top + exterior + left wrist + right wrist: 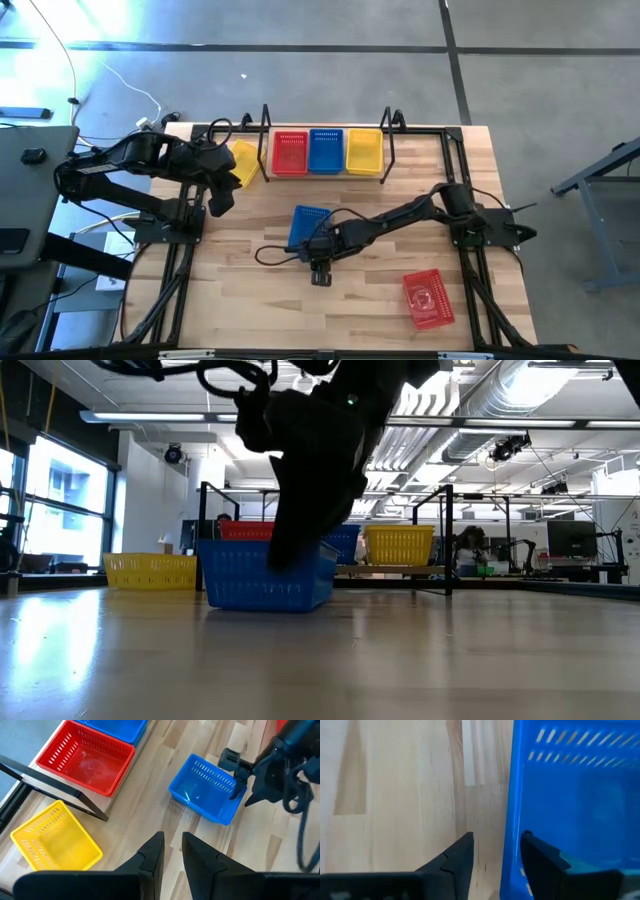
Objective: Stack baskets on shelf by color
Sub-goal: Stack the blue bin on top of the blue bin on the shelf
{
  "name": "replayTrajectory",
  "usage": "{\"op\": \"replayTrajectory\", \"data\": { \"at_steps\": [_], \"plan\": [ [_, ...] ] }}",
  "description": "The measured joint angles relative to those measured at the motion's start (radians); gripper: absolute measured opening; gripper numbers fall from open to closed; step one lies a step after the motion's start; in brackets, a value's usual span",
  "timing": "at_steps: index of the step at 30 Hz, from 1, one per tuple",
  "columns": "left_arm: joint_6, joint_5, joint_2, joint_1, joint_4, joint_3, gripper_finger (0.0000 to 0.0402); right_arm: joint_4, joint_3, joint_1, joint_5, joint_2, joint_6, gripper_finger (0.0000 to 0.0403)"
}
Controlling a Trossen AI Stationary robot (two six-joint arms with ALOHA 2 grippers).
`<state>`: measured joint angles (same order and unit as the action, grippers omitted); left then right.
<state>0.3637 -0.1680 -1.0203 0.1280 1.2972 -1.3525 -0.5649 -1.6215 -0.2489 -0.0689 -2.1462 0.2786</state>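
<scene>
Right gripper (492,852) straddles loose blue basket's (308,226) wall at table centre, jaws slightly apart | left gripper (171,851) slightly parted, empty | shelf (325,176): three baskets counted | two yellow, two red, two blue seen.

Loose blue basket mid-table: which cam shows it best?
Left wrist view: the blue basket shows whole, with the right end effector at its rim. High view: partly under the right arm. Low view: one side only. Right wrist view: just a wall, close up.

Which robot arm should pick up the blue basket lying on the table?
Probably the right one. The right gripper is already at the loose blue basket, its fingers open astride the wall. The left gripper hovers farther off, near the yellow basket.
</scene>
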Motion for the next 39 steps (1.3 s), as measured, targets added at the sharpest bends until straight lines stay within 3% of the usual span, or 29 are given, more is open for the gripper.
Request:
{"op": "replayTrajectory", "data": {
  "at_steps": [3, 9, 22, 31, 39],
  "plan": [
    [0.000, 0.000, 0.000, 0.000, 0.000, 0.000, 0.0060, -0.007, 0.000, 0.000, 0.000, -0.006, 0.020, 0.0115],
    [-0.003, 0.000, 0.000, 0.000, 0.000, 0.000, 0.0060, -0.021, 0.000, 0.000, 0.003, -0.004, 0.035, 0.0010],
    [-0.016, 0.000, 0.000, 0.000, 0.000, 0.000, 0.0060, -0.066, 0.000, 0.000, 0.007, 0.083, 0.013, 0.0001],
    [-0.019, 0.001, 0.000, 0.000, 0.000, 0.000, 0.0060, -0.098, 0.000, 0.012, -0.119, 0.189, -0.107, 0.0000],
    [0.001, -0.001, -0.001, 0.000, 0.000, 0.000, 0.0063, -0.151, 0.000, 0.097, -0.211, 0.266, -0.294, 0.0000]
  ]
}}
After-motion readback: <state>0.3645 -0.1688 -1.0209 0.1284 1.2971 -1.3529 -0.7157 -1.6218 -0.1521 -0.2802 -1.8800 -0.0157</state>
